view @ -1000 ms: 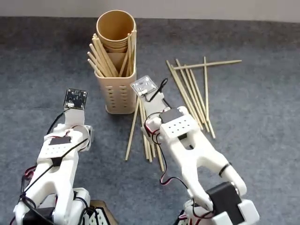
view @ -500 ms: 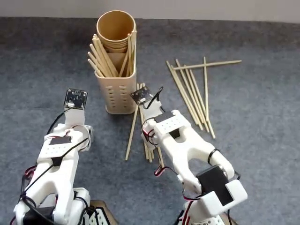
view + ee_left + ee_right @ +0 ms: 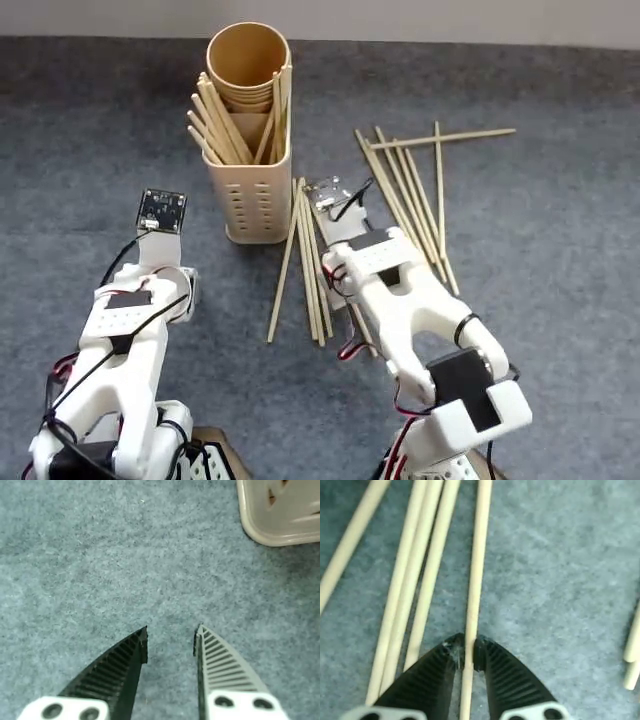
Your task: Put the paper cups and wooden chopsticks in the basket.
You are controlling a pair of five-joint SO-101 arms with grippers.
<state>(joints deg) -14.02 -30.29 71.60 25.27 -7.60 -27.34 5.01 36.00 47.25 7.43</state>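
**High view.** A perforated beige basket (image 3: 250,195) stands upright on the grey carpeted worktop (image 3: 560,300). It holds stacked paper cups (image 3: 247,55) and a sheaf of wooden chopsticks (image 3: 215,125) leaning against its wall. A loose bundle of chopsticks (image 3: 308,250) lies on the carpet just beside the basket. A second scatter of chopsticks (image 3: 438,190) lies farther out, with the wrist of the right arm (image 3: 400,295) between the two groups. The left arm (image 3: 125,330) sits on the basket's other side.

**Right wrist view.** The right gripper (image 3: 465,652) is clenched on a single chopstick (image 3: 478,565), one jaw tip pressing on each side. Three neighbouring chopsticks (image 3: 430,580) lie alongside it.

**Left wrist view.** The left gripper (image 3: 170,640) is released, its jaws apart over bare carpet, near a corner of the basket.
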